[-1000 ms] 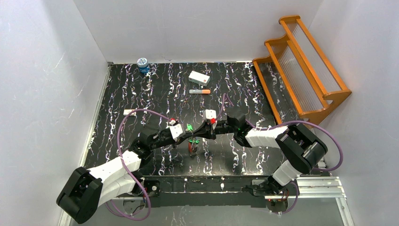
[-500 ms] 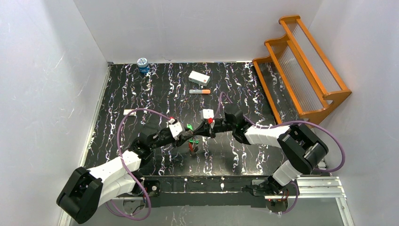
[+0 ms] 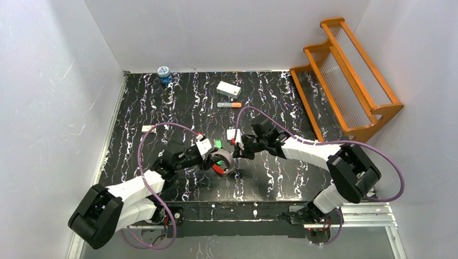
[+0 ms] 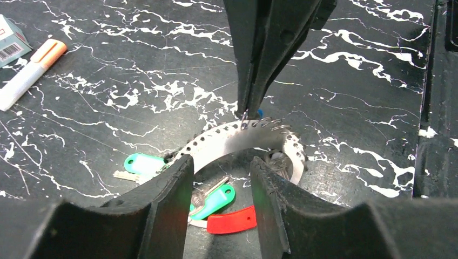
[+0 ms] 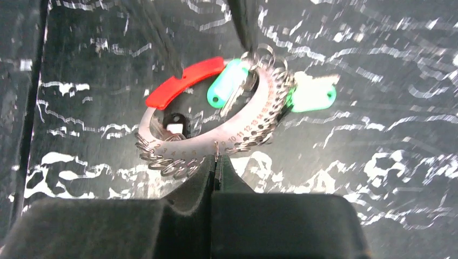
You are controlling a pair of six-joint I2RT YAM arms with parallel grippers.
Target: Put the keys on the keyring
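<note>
Plainly, the weak spot is the hold. The right gripper is clenched on the thin silver rim of the keyring with its fingertips only. I judge that a small twist or a knock could let the band slip out. The left gripper is released and holds nothing, its jaws standing apart astride the near arc of the loop. If they close from here they may catch the band or one of the wire loops along its edge rather than a key, and drag the ring out of the other arm's pinch.

In the top view the keyring sits mid-table toward the 6 o'clock edge. The left gripper is at its 9 o'clock and the right gripper at its 2 o'clock. The loop is nearly round, so it has no real long axis. Its red segment faces about 7 o'clock and its silver arc about 2 o'clock.

In the left wrist view one green-headed key lies inside the loop, long axis from 8 to 2 o'clock. Another green key lies just outside, roughly 9 to 3. I cannot tell whether either is threaded.
</note>
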